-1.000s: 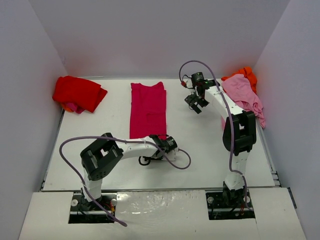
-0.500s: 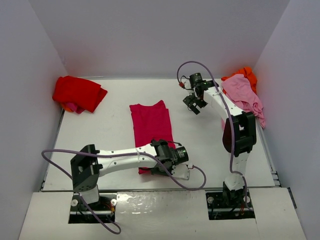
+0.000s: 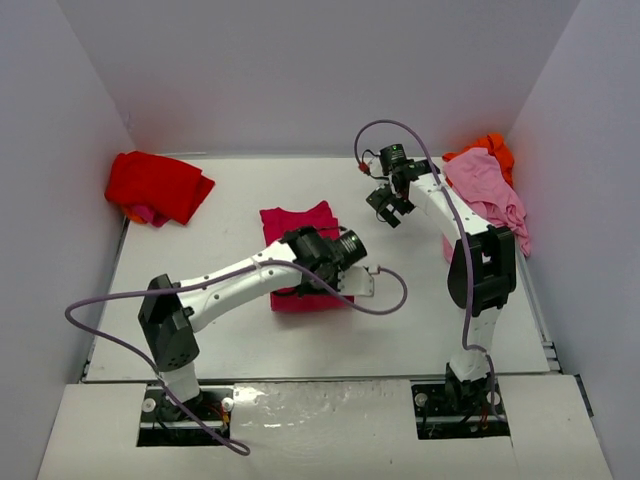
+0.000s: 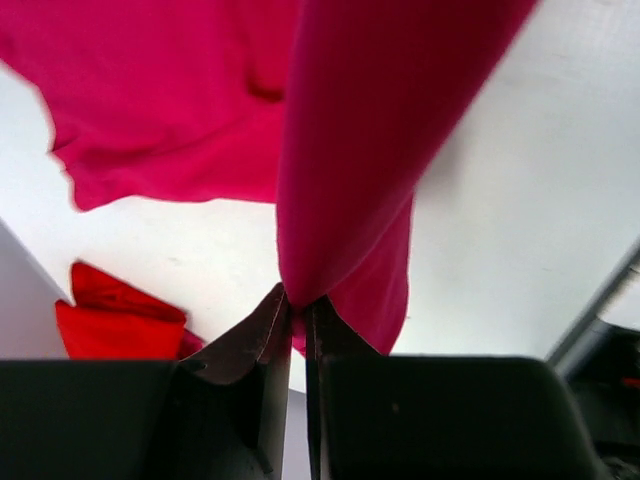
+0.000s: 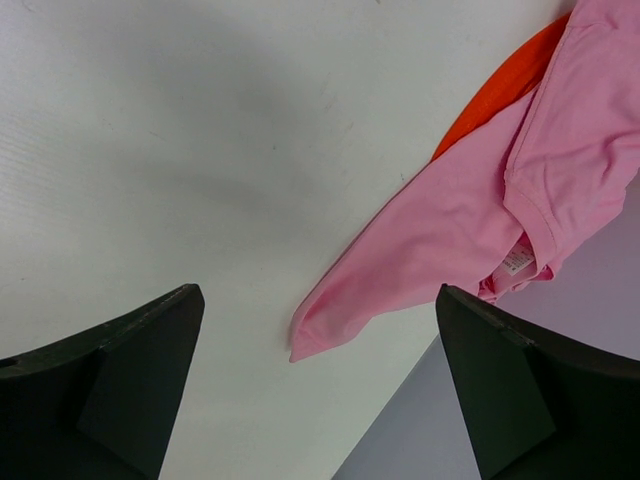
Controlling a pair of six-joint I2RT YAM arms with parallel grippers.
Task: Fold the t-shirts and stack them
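The crimson-magenta t-shirt [image 3: 291, 222] lies mid-table, its near part lifted and doubled back over the rest. My left gripper [image 3: 306, 272] hangs above it, shut on a bunched fold of that crimson cloth [image 4: 340, 150], which drapes from the left gripper's [image 4: 298, 300] pinched tips. A bright red t-shirt [image 3: 155, 185] is heaped at the far left, also visible as the red t-shirt [image 4: 115, 320]. The pale pink t-shirt [image 3: 485, 190] lies over the orange one [image 3: 492, 147] at the far right. My right gripper [image 3: 392, 207] hovers open left of them, and in its own view the right gripper [image 5: 316, 300] holds nothing, with the pink t-shirt [image 5: 470, 210] and the orange t-shirt [image 5: 500, 90] beyond it.
Grey walls [image 3: 60, 150] close in the white table [image 3: 200, 250] on three sides. A bit of pink and orange cloth [image 3: 142, 213] pokes out under the red heap. The left arm's purple cable [image 3: 385, 292] loops over the table right of the crimson shirt.
My left arm swung from the near edge toward the middle, carrying the crimson shirt's near end up and over itself, so the shirt now looks much shorter. The right arm barely moved.
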